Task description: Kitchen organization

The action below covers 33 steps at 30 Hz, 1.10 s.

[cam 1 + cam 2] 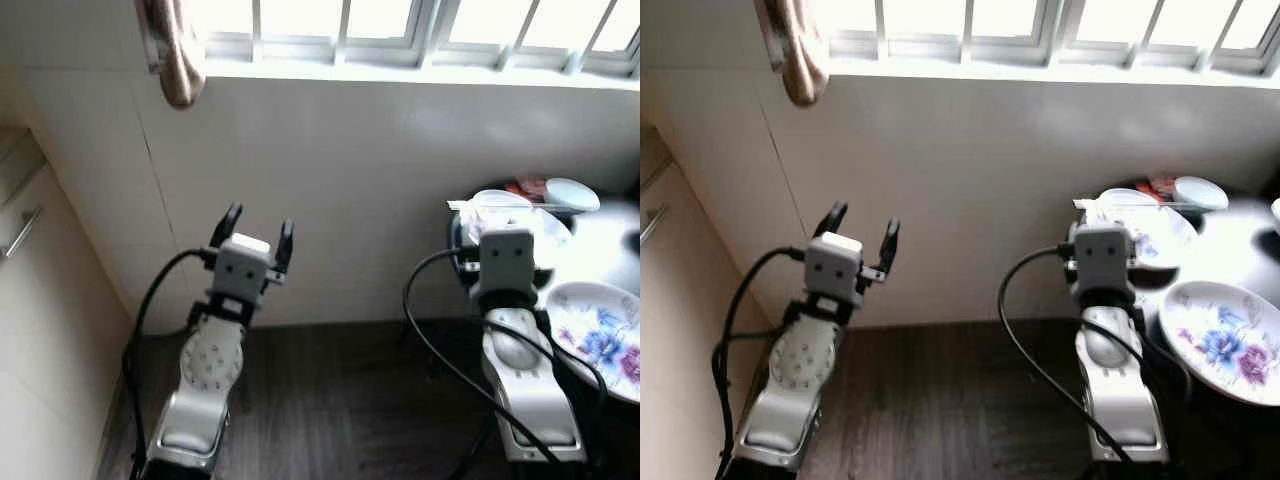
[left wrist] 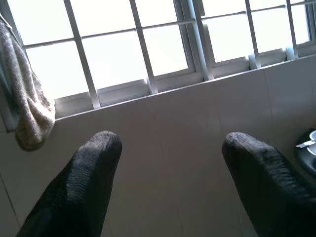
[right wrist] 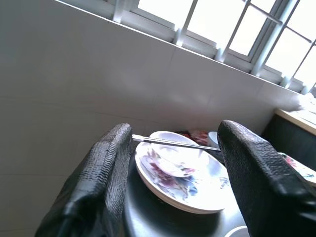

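A dark round table (image 3: 148, 212) at the right carries a stack of floral plates (image 3: 202, 185) with a white bowl (image 3: 180, 155) on top and chopsticks (image 3: 173, 142) lying across the bowl. A single floral plate (image 1: 1220, 340) lies nearer me, and a small bowl (image 1: 572, 193) stands behind the stack. My right gripper (image 3: 173, 148) is open and points at the stack from a short way off, holding nothing. My left gripper (image 1: 258, 225) is raised in front of the tiled wall, open and empty.
A white tiled wall (image 1: 350, 200) under a barred window (image 2: 148, 49) closes off the front. A beige towel (image 1: 175, 50) hangs at the upper left. A cream cabinet (image 1: 40, 320) with a metal handle (image 1: 22, 232) stands at the left. Dark wooden floor (image 1: 340, 400) lies below.
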Tool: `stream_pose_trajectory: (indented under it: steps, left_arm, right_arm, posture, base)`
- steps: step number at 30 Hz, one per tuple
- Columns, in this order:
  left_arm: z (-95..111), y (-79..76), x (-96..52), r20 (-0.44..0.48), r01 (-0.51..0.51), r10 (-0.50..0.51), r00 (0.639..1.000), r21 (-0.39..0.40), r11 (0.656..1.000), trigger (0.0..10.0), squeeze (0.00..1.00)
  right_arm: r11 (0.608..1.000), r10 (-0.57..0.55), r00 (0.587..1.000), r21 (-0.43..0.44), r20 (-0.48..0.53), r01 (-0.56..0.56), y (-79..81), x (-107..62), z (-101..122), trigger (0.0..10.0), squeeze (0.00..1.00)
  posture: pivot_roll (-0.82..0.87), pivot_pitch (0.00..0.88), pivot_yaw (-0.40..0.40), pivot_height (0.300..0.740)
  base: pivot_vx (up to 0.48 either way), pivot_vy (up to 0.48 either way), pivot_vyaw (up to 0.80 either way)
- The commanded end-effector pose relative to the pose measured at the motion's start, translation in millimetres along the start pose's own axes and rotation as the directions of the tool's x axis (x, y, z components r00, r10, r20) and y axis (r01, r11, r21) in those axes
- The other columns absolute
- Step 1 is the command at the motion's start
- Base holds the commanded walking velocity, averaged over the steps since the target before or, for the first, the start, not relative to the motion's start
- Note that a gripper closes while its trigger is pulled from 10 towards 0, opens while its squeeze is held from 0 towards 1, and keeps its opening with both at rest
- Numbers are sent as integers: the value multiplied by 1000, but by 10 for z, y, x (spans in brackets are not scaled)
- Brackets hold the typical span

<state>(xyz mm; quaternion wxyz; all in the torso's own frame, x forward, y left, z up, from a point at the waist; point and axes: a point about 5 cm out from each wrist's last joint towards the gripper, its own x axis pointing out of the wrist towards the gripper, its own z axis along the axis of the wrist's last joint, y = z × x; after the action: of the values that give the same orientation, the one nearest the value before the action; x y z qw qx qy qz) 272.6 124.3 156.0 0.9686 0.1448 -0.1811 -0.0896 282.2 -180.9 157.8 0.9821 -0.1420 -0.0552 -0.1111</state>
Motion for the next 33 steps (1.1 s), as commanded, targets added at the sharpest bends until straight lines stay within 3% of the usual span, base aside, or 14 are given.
stream_pose_trajectory:
  steps: [1,20,25,33]
  left_arm:
    - [-10,42,-5,-5,-2,3,1000,14,1000,10000,0]
    - [-41,-3,12,-23,20,-20,1000,-6,1000,10000,0]
    - [-58,-8,7,-36,20,-20,999,-4,1000,10000,0]
    - [-74,-2,2,-46,17,-17,999,1,1000,10000,0]
  right_arm:
    - [1000,5,1000,4,15,-5,35,14,58,10000,0]
    - [991,86,982,-89,-171,-102,77,-9,-247,10000,0]
    - [977,104,934,-141,-342,-160,43,-14,-517,10000,0]
    - [977,128,896,-100,-425,-186,64,-62,-653,10000,0]
  posture:
    - [71,0,-63,740]
    - [50,0,-40,740]
    - [51,0,-44,740]
    - [56,0,-47,740]
  base:
    - [0,-247,0]
    - [0,0,0]
    - [0,0,0]
    - [0,0,0]
